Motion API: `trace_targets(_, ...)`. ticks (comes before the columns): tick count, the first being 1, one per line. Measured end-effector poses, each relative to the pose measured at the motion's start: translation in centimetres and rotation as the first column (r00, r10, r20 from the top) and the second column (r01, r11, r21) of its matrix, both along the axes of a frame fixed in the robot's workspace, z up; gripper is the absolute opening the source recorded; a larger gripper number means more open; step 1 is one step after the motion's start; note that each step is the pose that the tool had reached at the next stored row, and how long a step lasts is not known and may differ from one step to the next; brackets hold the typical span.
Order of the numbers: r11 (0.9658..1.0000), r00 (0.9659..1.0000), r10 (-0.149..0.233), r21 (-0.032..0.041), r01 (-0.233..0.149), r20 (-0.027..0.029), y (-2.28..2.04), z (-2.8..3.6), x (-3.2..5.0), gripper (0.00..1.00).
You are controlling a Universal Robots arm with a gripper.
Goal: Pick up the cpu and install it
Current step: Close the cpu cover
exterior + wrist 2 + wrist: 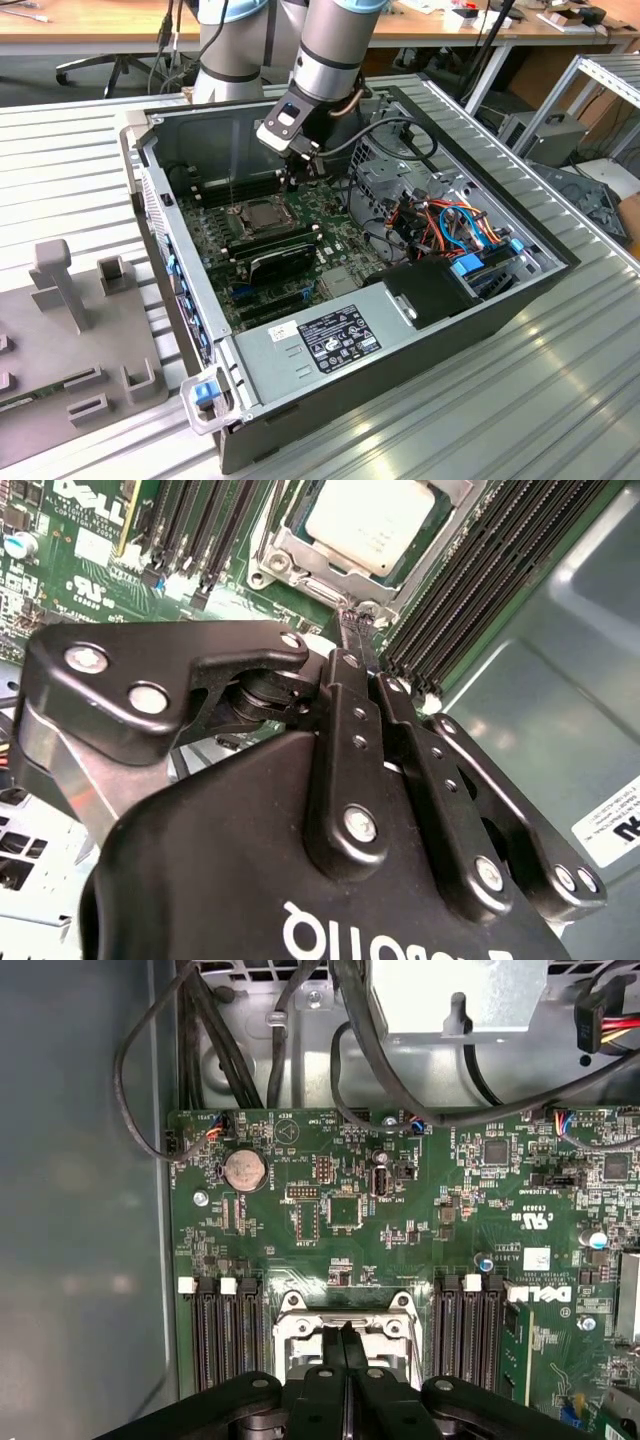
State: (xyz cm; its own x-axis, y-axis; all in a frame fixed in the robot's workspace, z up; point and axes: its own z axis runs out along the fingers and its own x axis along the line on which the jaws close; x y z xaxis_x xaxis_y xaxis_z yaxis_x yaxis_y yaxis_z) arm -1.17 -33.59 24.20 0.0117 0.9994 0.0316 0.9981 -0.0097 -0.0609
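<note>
gripper [356, 626] pressed together and empty, just beside the cpu [372, 520] in its socket [290, 558]

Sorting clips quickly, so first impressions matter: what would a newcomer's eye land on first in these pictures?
The arm's gripper, jaws closed together, reaches into the open computer case on the ribbed metal table in the exterior view. In the second wrist view the cpu lies pale and square in its socket on the green motherboard, just past the gripper's tips, flanked by dark memory slots.
</note>
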Motion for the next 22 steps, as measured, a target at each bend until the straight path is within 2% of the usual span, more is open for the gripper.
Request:
trace_targets(4,1.0,1.0,0.0,0.0,0.0,0.0,0.0,-0.17,-0.06,0.11)
trace_targets(10,1.0,1.0,0.0,0.0001,0.0,0.0001,0.1,-0.89,-1.1,0.11)
trace_targets(12,1.0,1.0,0.0,0.0001,0.0,0.0,0.3,-1.17,-2.19,0.11)
trace_targets(13,1.0,1.0,0.0,0.0,0.0,0.0003,0.33,-1.26,-3.08,0.11)
trace_targets(14,1.0,1.0,0.0,-0.0001,0.0,0.0003,0.34,-1.36,-3.63,0.11)
trace_targets(19,1.0,1.0,0.0,0.0001,0.0,0.0004,0.34,-1.76,-5.04,0.11)
trace_targets(22,1.0,1.0,0.0,0.0,0.0,0.0003,0.34,-2.2,-5.24,0.11)
